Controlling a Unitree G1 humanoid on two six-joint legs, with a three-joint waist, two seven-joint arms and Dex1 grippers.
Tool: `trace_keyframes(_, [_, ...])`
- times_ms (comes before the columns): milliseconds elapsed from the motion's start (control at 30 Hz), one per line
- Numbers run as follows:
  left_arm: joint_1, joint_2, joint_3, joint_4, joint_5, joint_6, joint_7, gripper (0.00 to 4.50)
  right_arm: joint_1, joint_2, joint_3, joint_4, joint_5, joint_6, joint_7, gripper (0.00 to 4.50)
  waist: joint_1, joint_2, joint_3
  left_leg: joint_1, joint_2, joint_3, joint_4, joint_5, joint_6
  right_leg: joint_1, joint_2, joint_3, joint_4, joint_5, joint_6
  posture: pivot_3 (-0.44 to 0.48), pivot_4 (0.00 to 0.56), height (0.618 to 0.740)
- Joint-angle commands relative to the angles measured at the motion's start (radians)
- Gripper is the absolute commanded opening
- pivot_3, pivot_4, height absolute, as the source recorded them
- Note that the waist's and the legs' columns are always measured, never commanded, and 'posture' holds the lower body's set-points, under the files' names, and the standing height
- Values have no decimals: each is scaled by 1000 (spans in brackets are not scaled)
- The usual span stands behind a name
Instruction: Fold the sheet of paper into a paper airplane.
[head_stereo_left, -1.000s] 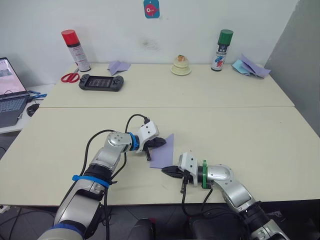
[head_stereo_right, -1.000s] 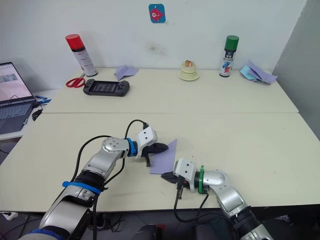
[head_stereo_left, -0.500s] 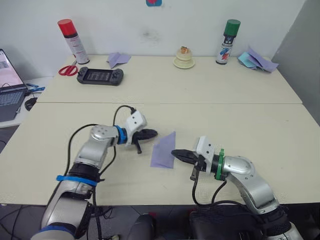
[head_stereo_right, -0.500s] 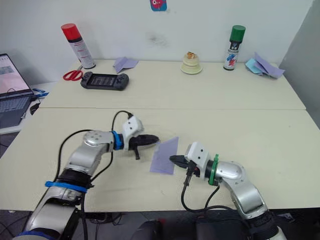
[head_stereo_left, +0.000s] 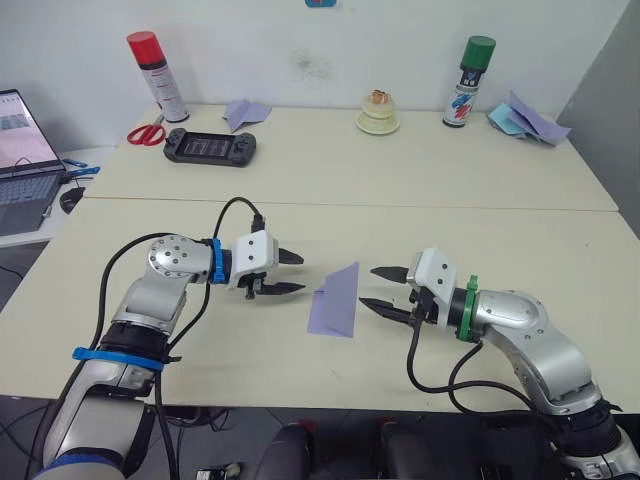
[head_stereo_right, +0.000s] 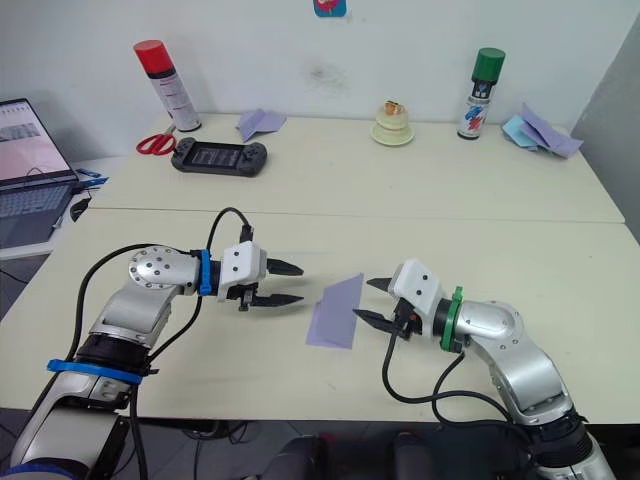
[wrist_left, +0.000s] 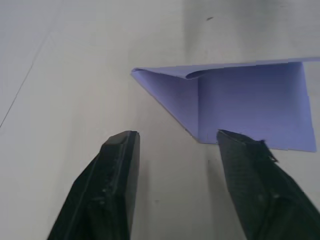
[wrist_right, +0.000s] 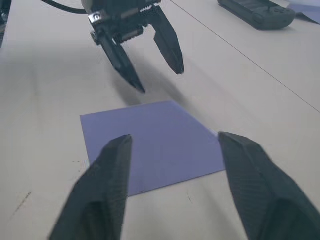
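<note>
One sheet of paper (head_stereo_left: 335, 300), lavender, is lying folded and partly raised on the near table (head_stereo_left: 560, 260), close to the middle of its front half and short of the front edge. One corner is folded over into a triangular flap, as my left wrist view is showing.

My left gripper (head_stereo_left: 282, 272) is hovering just beside the paper's left edge, apart from it, its two black fingers spread and holding nothing. My right gripper (head_stereo_left: 384, 290) is sitting just off the paper's right edge, also spread wide and empty, not touching the paper. The two grippers are facing each other across the paper.

Counting outward along the far table (head_stereo_left: 300, 185) by the wall:
- One black game console (head_stereo_left: 211, 147) is lying toward the back left corner.
- One pair of red-handled scissors (head_stereo_left: 148, 133) is resting just left of the console.
- One red-capped spray can (head_stereo_left: 154, 76) is standing upright behind the scissors.
- One small folded lavender dart (head_stereo_left: 246, 112) is lying behind the console.
- One cream-coloured stacked object (head_stereo_left: 378, 114) is sitting near the back edge's middle.
- One green-capped spray can (head_stereo_left: 468, 68) is standing upright to its right.
- A loose pile of lavender and blue papers (head_stereo_left: 527, 117) is sitting at the back right corner; I cannot tell how many.

One open laptop (head_stereo_left: 25, 150) is standing off the tables' left side.
</note>
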Motion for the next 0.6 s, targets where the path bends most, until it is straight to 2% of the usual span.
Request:
trace_keyframes(33, [-70, -23, -15, 78, 17, -165, -30, 2700, 1, -25, -32, -71, 39, 32, -1, 3110, 0, -1, 1, 0, 0, 0, 0, 0, 0, 0, 0, 0, 0, 0, 0, 0, 150, 722])
trace_keyframes(233, [-170, -113, -43, 250, 21, -355, -71, 2700, 36, -56, -50, -123, 75, 75, -20, 3110, -1, -3, 2, 0, 0, 0, 1, 0, 0, 0, 0, -1, 0, 0, 0, 0, 150, 722])
trace_keyframes(500, [-272, -184, -109, 483, 97, -614, -101, 2700, 59, -94, -89, -149, 116, 106, -29, 3110, -5, -3, 2, 0, 0, 1, 2, 0, 0, 0, 1, -3, 2, 0, 0, 0, 150, 722])
trace_keyframes(600, [-303, -199, -122, 544, 117, -669, -101, 2080, 66, -102, -103, -157, 120, 110, -37, 3158, -5, -4, 3, 0, 0, 2, 2, 0, 1, 0, 1, -4, 3, 0, 1, 0, 150, 722])
